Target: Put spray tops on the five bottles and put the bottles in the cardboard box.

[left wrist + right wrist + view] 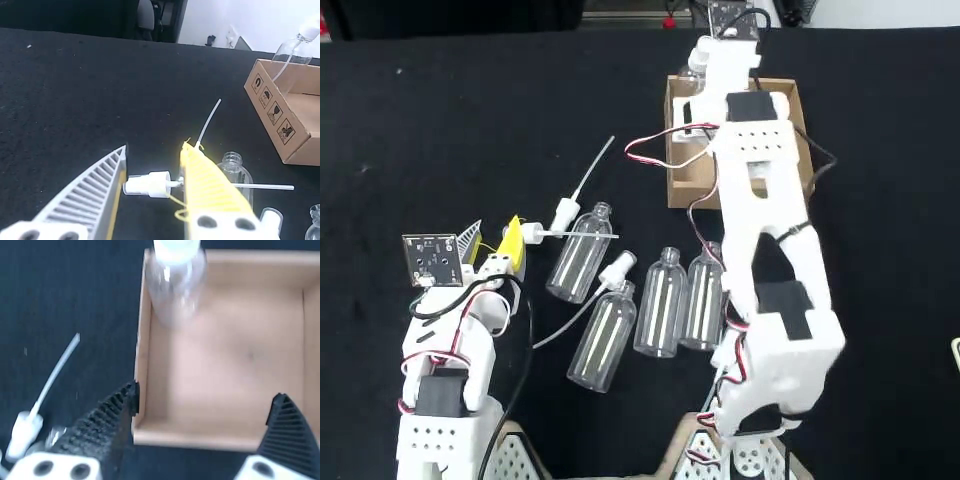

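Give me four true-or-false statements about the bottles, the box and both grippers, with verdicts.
1. One capped bottle stands in the cardboard box. True.
2. The right gripper is shut on a bottle. False: its fingers are open above the box and hold nothing.
3. A spray top lies beyond the left gripper's fingers. True.
4. Every bottle on the table wears a spray top. False: the nearest bottle to the left gripper has a bare neck.

We see four clear bottles (pixel 661 300) lying on the desk (pixel 440 130), a capped fifth (pixel 177 285) in the cardboard box (pixel 225 435), a spray top (pixel 565 214) loose nearby.
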